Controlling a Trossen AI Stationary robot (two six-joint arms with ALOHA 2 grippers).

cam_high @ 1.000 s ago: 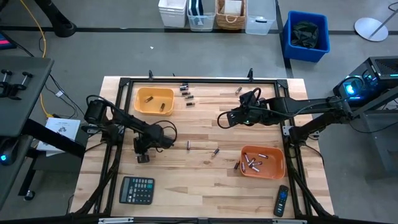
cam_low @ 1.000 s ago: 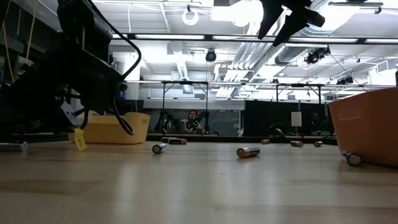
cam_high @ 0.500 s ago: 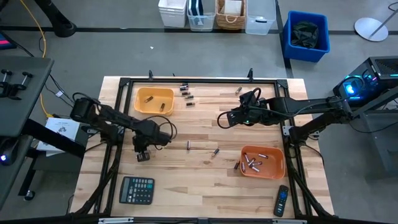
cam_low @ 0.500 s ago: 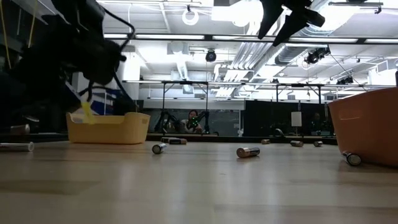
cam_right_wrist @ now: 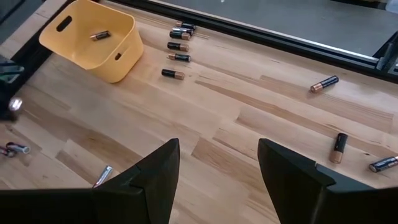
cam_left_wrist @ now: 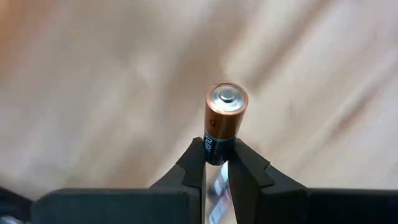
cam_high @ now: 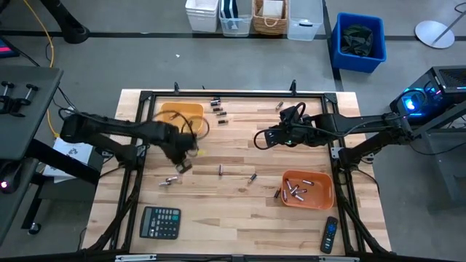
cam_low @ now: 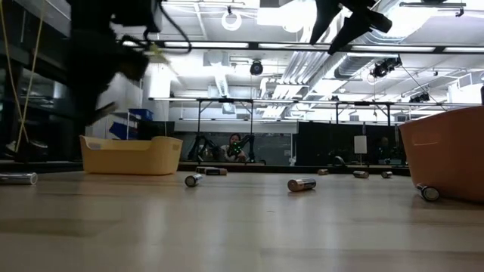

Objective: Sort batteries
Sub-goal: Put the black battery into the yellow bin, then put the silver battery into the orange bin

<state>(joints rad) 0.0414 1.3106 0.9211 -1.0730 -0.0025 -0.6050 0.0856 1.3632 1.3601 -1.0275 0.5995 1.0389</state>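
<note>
Over on the left, the left hand (cam_high: 183, 149) is clenched on a single copper-topped battery (cam_left_wrist: 222, 121), nipped between its fingertips with the button end poking out; it hangs above the desk (cam_high: 240, 218) just beside the yellow bin (cam_high: 169, 110), so I would say the carrying step is in hand. The next move, as I judge it, calls for getting squarely over that bin and letting go low enough that the cell stays inside. Two small batteries lie near the calculator (cam_high: 160, 222), two more loose cells (cam_high: 220, 169) rest mid-desk, and a cluster (cam_high: 218, 109) sits by the far edge. To the right, the right hand (cam_high: 260, 140) hovers, released and empty, while the orange bin (cam_high: 329, 191) already holds several.
</note>
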